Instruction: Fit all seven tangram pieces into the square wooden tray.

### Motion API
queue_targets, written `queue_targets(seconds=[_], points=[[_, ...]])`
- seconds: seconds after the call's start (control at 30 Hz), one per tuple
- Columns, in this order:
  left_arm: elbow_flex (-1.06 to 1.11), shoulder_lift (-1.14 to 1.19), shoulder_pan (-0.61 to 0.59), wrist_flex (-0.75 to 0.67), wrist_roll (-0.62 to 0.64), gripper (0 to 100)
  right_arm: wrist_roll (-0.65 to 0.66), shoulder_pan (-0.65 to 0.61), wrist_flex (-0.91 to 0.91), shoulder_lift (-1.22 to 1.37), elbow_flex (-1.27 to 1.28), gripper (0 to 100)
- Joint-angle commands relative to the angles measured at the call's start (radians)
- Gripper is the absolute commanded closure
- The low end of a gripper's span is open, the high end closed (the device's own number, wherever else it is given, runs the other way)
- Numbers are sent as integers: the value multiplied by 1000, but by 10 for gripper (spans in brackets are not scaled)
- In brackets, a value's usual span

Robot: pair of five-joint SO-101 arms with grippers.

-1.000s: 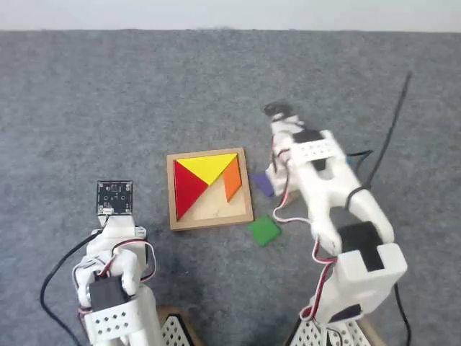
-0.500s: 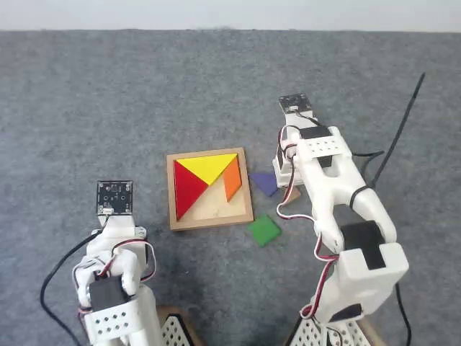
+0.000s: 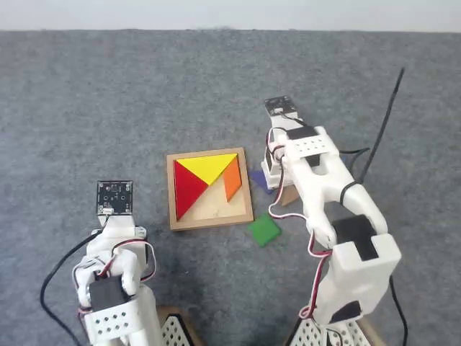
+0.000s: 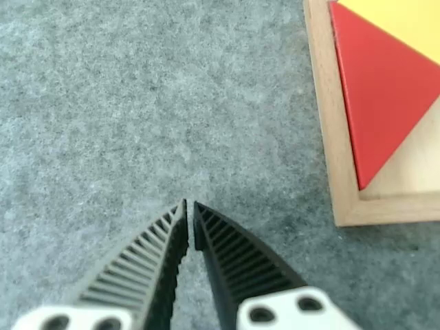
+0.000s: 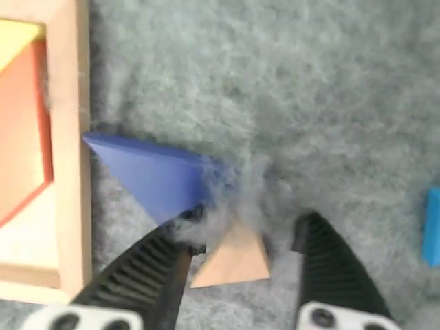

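Grey felt tabletop (image 3: 108, 94), pale wall (image 3: 230, 13) behind.

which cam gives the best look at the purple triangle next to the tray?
Right wrist view: the purple triangle lies nearly whole on the carpet, one corner at the tray rim, by the right gripper. High view catches a sliver beside the arm. Left wrist view looks at the tray's red piece instead.

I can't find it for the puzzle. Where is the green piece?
In the high view, the green piece lies on the grey carpet just off the wooden tray's near right corner, outside it.
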Motion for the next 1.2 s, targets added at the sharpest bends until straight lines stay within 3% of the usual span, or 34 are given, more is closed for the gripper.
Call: queue_targets(seconds=[0.0,0.47,0.8,0.97,1.17], points=[[-8,-18,-3,5,-9,985,17,47,39,24,-28,872],[-8,-18,-3,5,-9,985,-51,182,105,-36,5,891],[-8,-18,-3,5,-9,985,-43,185,-1,-521,304,916],[-8,-18,-3,5,-9,985,130,183,12,-631,376,831],[-8,-18,-3,5,-9,985,600,174,108,-590,338,764]])
